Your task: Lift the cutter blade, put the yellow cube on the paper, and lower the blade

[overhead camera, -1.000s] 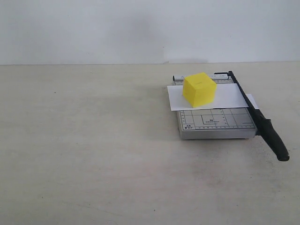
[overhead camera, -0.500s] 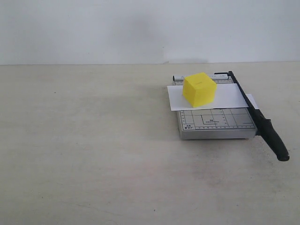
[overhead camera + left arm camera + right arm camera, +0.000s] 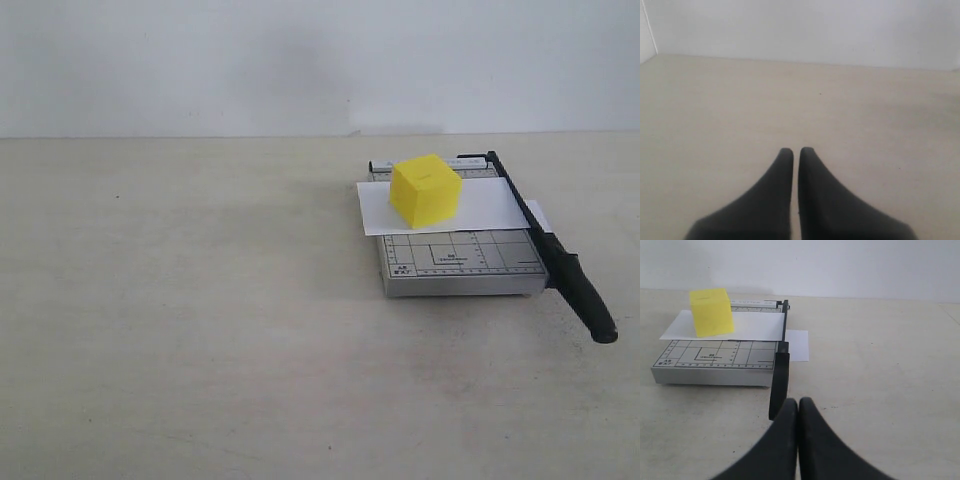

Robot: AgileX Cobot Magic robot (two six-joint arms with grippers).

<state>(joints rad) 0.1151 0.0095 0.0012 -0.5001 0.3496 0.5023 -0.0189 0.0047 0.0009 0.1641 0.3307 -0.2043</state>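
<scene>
We see table (image 3: 200,330), grey trimmer board (image 3: 460,265) right of centre in ext. view; paper (image 3: 480,205) lies across it, cutter blade (image 3: 560,265) down along board's right edge, yellow cube (image 3: 426,190) sits on paper. Our left gripper (image 3: 795,151) & right gripper (image 3: 798,402): jaws closed up, both empty.

The right gripper (image 3: 798,402) hangs with its two black fingers pressed together, nothing between them. Just past the tips lies the cutter blade (image 3: 781,362), down flat along the edge of the grey gridded trimmer board (image 3: 715,357), thick handle end nearest the gripper; contact can't be judged. The paper (image 3: 752,326) lies across the board, a separate piece on the table beyond the blade. The yellow cube (image 3: 711,311) sits on the paper, well away from the blade. Pale table (image 3: 880,365) all around.
</scene>
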